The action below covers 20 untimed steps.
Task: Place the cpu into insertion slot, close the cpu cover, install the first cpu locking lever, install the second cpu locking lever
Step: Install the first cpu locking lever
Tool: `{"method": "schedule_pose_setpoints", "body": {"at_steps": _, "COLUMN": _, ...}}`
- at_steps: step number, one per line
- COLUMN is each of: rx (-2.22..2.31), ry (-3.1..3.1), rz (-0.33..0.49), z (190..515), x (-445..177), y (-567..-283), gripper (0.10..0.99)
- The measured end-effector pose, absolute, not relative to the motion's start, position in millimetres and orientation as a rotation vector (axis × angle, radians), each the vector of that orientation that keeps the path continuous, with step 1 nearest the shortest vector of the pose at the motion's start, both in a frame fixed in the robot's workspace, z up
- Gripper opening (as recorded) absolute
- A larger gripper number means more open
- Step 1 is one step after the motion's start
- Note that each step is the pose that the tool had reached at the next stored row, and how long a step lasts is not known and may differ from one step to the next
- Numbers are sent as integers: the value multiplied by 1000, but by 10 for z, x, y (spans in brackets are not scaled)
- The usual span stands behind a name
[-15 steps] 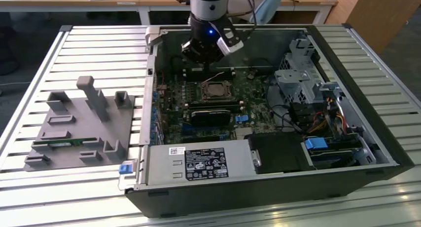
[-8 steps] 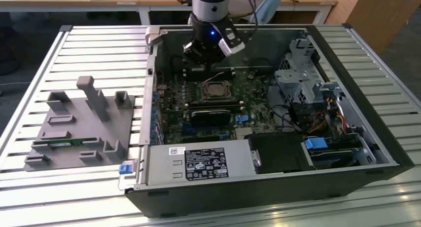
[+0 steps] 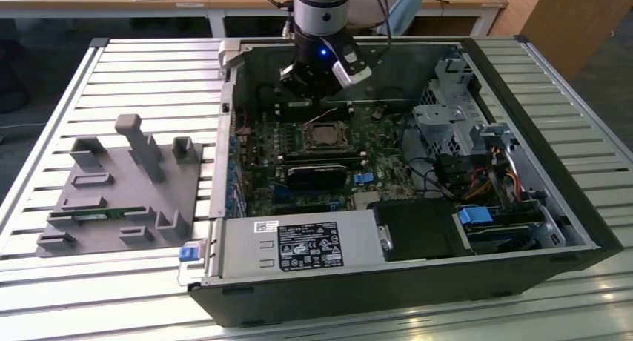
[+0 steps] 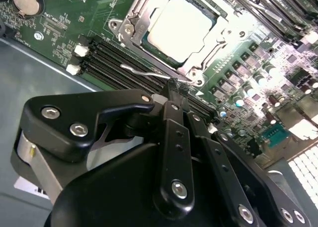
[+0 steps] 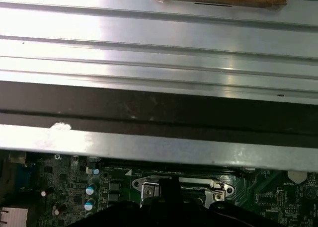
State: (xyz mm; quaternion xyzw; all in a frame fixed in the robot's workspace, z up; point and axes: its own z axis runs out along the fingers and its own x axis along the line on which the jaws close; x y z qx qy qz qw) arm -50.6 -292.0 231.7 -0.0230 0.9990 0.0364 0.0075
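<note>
The open computer case (image 3: 554,207) lies on its side on a slatted metal desk (image 3: 148,67), motherboard (image 3: 267,144) facing up. In the exterior view the arm reaches down into the case, with the tool (image 3: 308,89) just above the board at the far edge of the insertion slot (image 3: 324,136).

In the second wrist view the cpu (image 4: 180,27) sits flat inside the insertion slot (image 4: 149,44), its dull silver top fully exposed. The cpu cover (image 4: 208,48) lies closed around it, its window framing the chip. A thin wire locking lever (image 4: 149,74) runs along the socket edge nearest the tool, beside the black memory slots (image 4: 117,60). The tool (image 4: 174,95) has its black fingers (image 4: 171,105) drawn together to a narrow tip right at this lever; they do not pinch the wire.

In the first wrist view the silver socket frame (image 5: 181,186) shows just past the dark tool tip (image 5: 169,194), below the case wall (image 5: 159,108).

A grey fixture block (image 3: 124,189) rests on the desk, well apart, toward the exterior view's left
</note>
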Motion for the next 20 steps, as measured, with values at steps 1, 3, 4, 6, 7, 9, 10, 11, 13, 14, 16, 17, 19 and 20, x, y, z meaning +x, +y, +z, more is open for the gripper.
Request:
{"method": "schedule_pose_setpoints", "body": {"at_steps": 1, "rx": -67, "ry": 3124, "rz": 114, "z": 2312, "x": -501, "y": -2920, "gripper": 106}}
{"method": "schedule_pose_setpoints", "body": {"at_steps": 3, "rx": -66, "ry": 3124, "rz": 114, "z": 2304, "x": -494, "y": -2920, "gripper": 106}}
{"method": "schedule_pose_setpoints", "body": {"at_steps": 4, "rx": -66, "ry": 3124, "rz": 114, "z": 2300, "x": -491, "y": -2920, "gripper": 106}}
{"method": "schedule_pose_setpoints", "body": {"at_steps": 6, "rx": -66, "ry": 3124, "rz": 114, "z": 2295, "x": -487, "y": -2920, "gripper": 106}}
{"method": "schedule_pose_setpoints", "body": {"at_steps": 7, "rx": -65, "ry": 3124, "rz": 113, "z": 2293, "x": -486, "y": -2920, "gripper": 106}}
{"method": "schedule_pose_setpoints", "body": {"at_steps": 9, "rx": -66, "ry": 3124, "rz": 113, "z": 2290, "x": -486, "y": -2920, "gripper": 106}}
{"method": "schedule_pose_setpoints", "body": {"at_steps": 10, "rx": -66, "ry": 3124, "rz": 114, "z": 2289, "x": -485, "y": -2919, "gripper": 106}}
{"method": "schedule_pose_setpoints", "body": {"at_steps": 11, "rx": -66, "ry": 3124, "rz": 114, "z": 2288, "x": -485, "y": -2920, "gripper": 106}}
{"method": "schedule_pose_setpoints", "body": {"at_steps": 13, "rx": -66, "ry": 3123, "rz": 114, "z": 2280, "x": -484, "y": -2919, "gripper": 106}}
{"method": "schedule_pose_setpoints", "body": {"at_steps": 14, "rx": -66, "ry": 3124, "rz": 114, "z": 2276, "x": -484, "y": -2919, "gripper": 106}}
{"method": "schedule_pose_setpoints", "body": {"at_steps": 16, "rx": -66, "ry": 3124, "rz": 114, "z": 2268, "x": -484, "y": -2919, "gripper": 106}}
{"method": "schedule_pose_setpoints", "body": {"at_steps": 17, "rx": -66, "ry": 3124, "rz": 114, "z": 2265, "x": -484, "y": -2920, "gripper": 106}}
{"method": "schedule_pose_setpoints", "body": {"at_steps": 19, "rx": -66, "ry": 3124, "rz": 113, "z": 2261, "x": -484, "y": -2920, "gripper": 106}}
{"method": "schedule_pose_setpoints", "body": {"at_steps": 20, "rx": -66, "ry": 3124, "rz": 113, "z": 2260, "x": -484, "y": -2920, "gripper": 106}}
